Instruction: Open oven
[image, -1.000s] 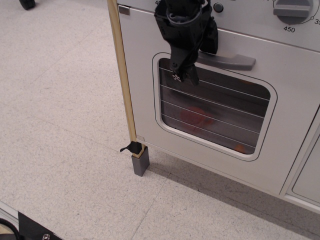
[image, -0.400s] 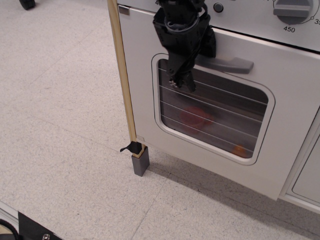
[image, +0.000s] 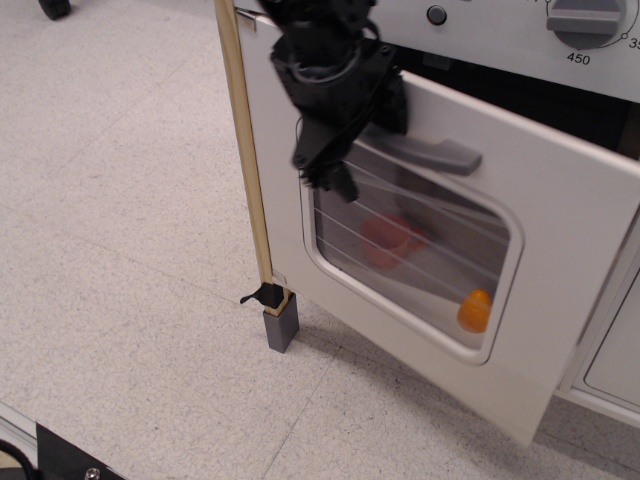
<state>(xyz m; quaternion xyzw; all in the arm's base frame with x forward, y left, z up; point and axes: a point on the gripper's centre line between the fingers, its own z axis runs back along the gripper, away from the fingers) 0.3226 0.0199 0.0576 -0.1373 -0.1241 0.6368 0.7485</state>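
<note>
The white toy oven fills the upper right, with its control strip and a grey numbered dial (image: 585, 20) on top. Its door (image: 560, 230) has a rounded wire-lined window and hangs tilted outward, with a dark gap along its top edge. My black gripper (image: 330, 178) reaches down from the top and covers the left end of the grey bar handle (image: 435, 153). Its fingers (image: 318, 160) look pressed together around that end, their tips in front of the window. Through the window I see a red object (image: 390, 240) and a small orange one (image: 475, 310) inside.
A light wooden post (image: 245, 150) runs down the oven's left edge to a grey foot (image: 281, 325) with a black strap. A plain white cabinet panel (image: 615, 365) is at the lower right. Speckled floor (image: 120, 250) lies to the left and in front.
The oven door has swung outward and down from shut, opening a dark gap at its top. My gripper has moved left and toward the camera along with the handle.
</note>
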